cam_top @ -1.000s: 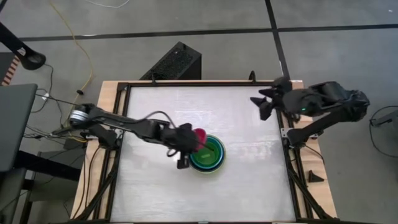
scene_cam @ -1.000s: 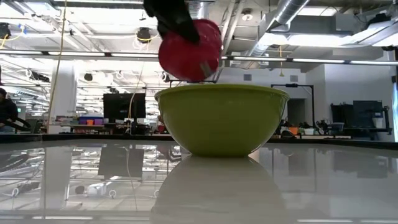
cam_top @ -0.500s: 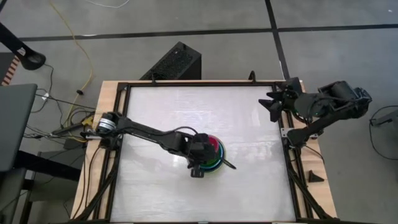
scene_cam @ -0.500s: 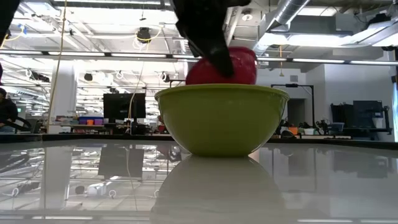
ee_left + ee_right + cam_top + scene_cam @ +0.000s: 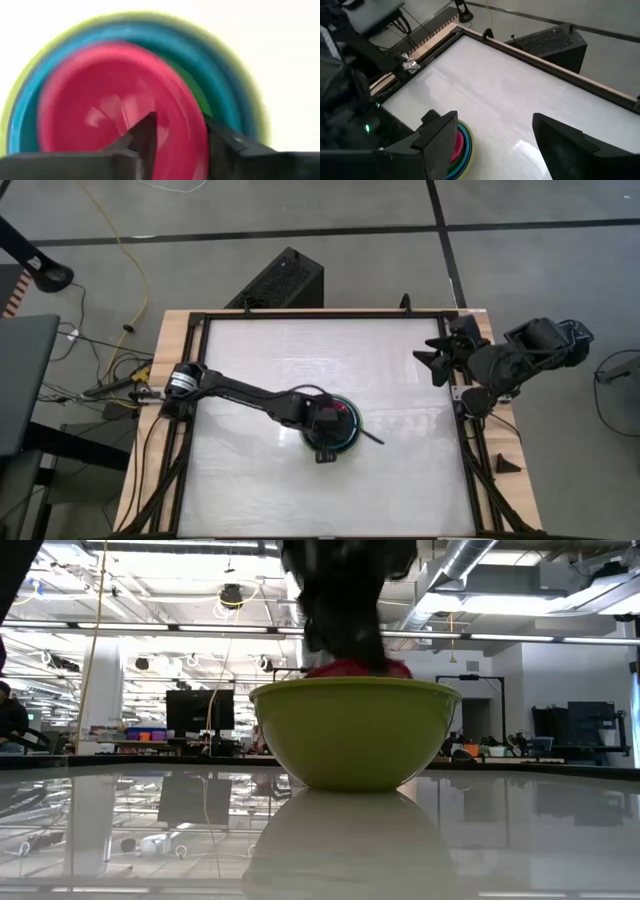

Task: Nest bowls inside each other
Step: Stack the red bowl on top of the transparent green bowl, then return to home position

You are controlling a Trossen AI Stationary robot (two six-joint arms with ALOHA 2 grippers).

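Observation:
The bowls stand nested in the middle of the white table: the olive-green one (image 5: 355, 735) outermost, then light blue (image 5: 25, 105), teal (image 5: 225, 70) and bright green (image 5: 198, 96). The pink bowl (image 5: 105, 95) sits innermost, and only its top (image 5: 345, 668) shows above the olive rim. My left gripper (image 5: 180, 125) reaches down into the stack from the table's left, fingers apart, one inside the pink bowl's rim and one outside it. My right gripper (image 5: 432, 358) hangs open at the table's far right edge, away from the bowls. My left gripper straddles the pink bowl's rim (image 5: 192, 145), slanting down from the table's left, with one finger (image 5: 145, 137) inside the bowl and the other (image 5: 222, 145) outside. The gap between the fingers is wider than the wall. Whether either finger touches it I cannot tell.
A black box (image 5: 285, 280) stands on the floor beyond the far edge. A black frame (image 5: 200, 380) borders the table. There is bare white tabletop (image 5: 400, 480) on every side of the stack. A person (image 5: 10, 715) sits far off in the room.
My left gripper has carried the pink bowl toward the table's right and down. The bowl hung tilted above the olive rim; now it sits level in the stack, barely showing above that rim. My right arm has swung a little at the right edge.

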